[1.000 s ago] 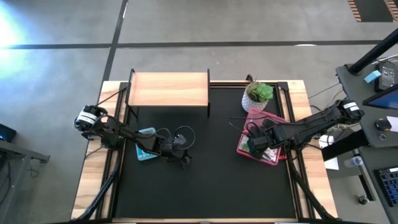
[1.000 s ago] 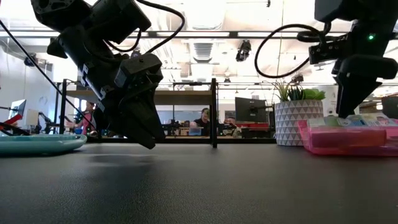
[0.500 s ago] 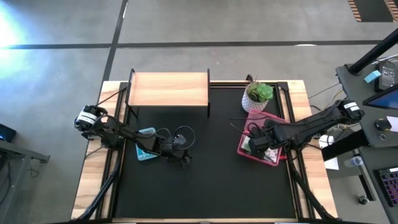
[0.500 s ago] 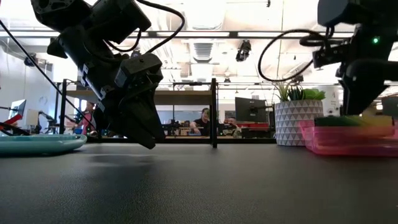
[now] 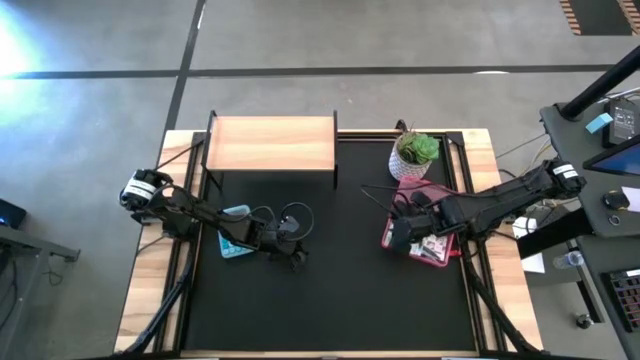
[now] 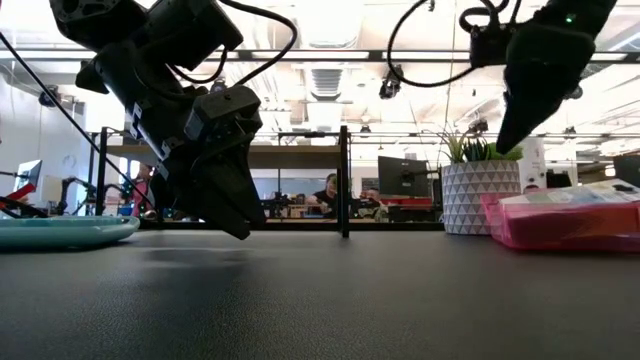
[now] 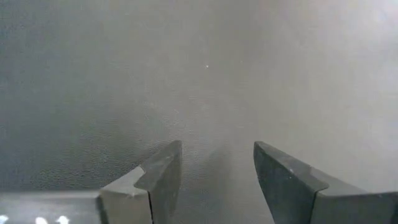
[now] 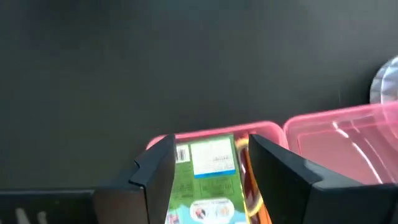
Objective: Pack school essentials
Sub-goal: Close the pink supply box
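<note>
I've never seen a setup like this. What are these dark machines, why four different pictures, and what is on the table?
They are two robot arms at a black table, each ending in a two-finger gripper. One picture looks straight down, one looks level across the tabletop, and two come from cameras on the arms' wrists. The left gripper waits low over bare table, fingers open, holding nothing. The right gripper hangs above the edge of a pink box with a stationery set inside; its fingers are open and empty too. Also there: a potted plant, a wooden shelf and a teal dish. People sit at desks in the room behind.
</note>
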